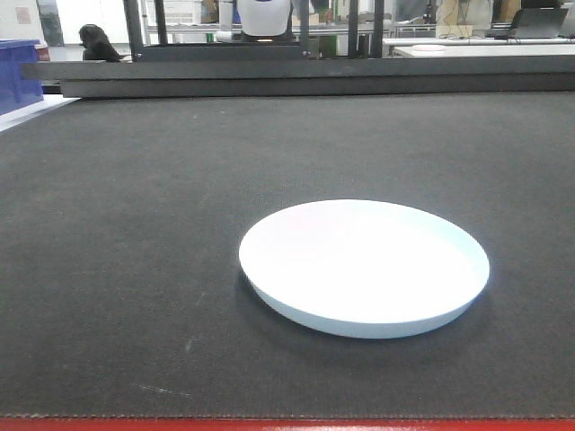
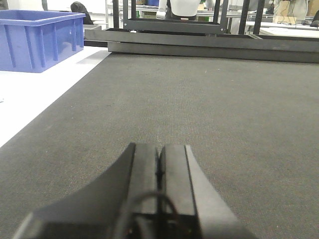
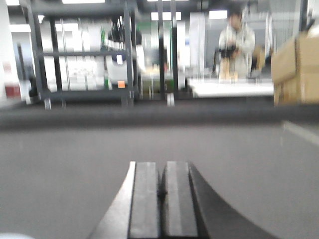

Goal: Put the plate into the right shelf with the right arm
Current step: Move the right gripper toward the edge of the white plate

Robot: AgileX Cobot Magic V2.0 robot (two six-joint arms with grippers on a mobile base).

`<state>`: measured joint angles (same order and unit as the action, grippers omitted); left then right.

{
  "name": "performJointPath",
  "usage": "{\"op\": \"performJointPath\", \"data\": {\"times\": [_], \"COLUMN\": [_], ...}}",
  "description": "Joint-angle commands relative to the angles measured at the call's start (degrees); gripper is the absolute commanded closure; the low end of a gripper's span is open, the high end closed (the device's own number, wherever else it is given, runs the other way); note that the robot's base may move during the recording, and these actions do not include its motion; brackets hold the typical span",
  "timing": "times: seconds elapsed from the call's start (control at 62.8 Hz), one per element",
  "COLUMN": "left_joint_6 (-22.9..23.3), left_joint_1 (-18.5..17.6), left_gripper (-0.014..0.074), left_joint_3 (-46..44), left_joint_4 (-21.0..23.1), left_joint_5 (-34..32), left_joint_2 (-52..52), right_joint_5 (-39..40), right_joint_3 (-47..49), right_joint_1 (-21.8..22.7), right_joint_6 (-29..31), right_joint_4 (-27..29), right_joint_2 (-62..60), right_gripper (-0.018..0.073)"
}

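The white round plate (image 1: 364, 268) lies flat on the dark mat (image 1: 135, 224), right of centre and near the front edge. Neither gripper shows in the front view. In the left wrist view my left gripper (image 2: 159, 147) is shut and empty, low over bare mat. In the right wrist view my right gripper (image 3: 160, 164) is shut and empty over the mat; a small white patch (image 3: 12, 236) shows at the bottom left corner, and I cannot tell if it is the plate. The stainless-steel right shelf is out of view.
A blue plastic bin (image 2: 40, 40) stands on a white surface at the far left and also shows in the front view (image 1: 18, 76). A low black frame (image 1: 296, 76) runs along the mat's far edge. Dark racks (image 3: 84, 55), cardboard boxes (image 3: 296, 67) and a person (image 3: 237, 45) are beyond.
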<state>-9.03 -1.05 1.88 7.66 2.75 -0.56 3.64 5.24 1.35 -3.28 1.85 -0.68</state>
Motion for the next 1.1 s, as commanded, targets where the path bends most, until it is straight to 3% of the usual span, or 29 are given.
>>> {"op": "performJointPath", "data": {"times": [0.0,0.127,0.43,0.908,1.02,1.083], "left_joint_6": [0.4,0.4,0.4,0.4,0.4,0.4], "left_joint_1": [-0.1,-0.1,-0.1,-0.1,-0.1,-0.1], "left_gripper": [0.0724,0.0724,0.0724,0.0724,0.0724,0.0724], "left_joint_3": [0.6,0.6,0.6,0.6,0.6,0.6], "left_joint_4": [0.5,0.5,0.5,0.5,0.5,0.5], "left_joint_5": [-5.2,-5.2,-5.2,-5.2,-5.2,-5.2], "left_joint_2": [-0.6,-0.6,-0.6,-0.6,-0.6,-0.6], "right_joint_5": [2.7,-4.4,-29.6,-45.0,-48.5,-50.5], "right_joint_3": [7.7,16.6,30.1,31.9,32.5,33.5], "right_joint_1": [0.0,0.0,0.0,-1.5,-4.7,-6.8], "right_joint_6": [0.4,0.4,0.4,-0.5,-1.8,-3.6], "right_joint_4": [-0.1,-0.1,2.6,2.8,2.8,2.8], "right_joint_2": [1.3,6.6,25.2,54.1,58.7,60.4], "right_gripper": [0.0511,0.0511,0.0511,0.0510,0.0440,0.0330]}}
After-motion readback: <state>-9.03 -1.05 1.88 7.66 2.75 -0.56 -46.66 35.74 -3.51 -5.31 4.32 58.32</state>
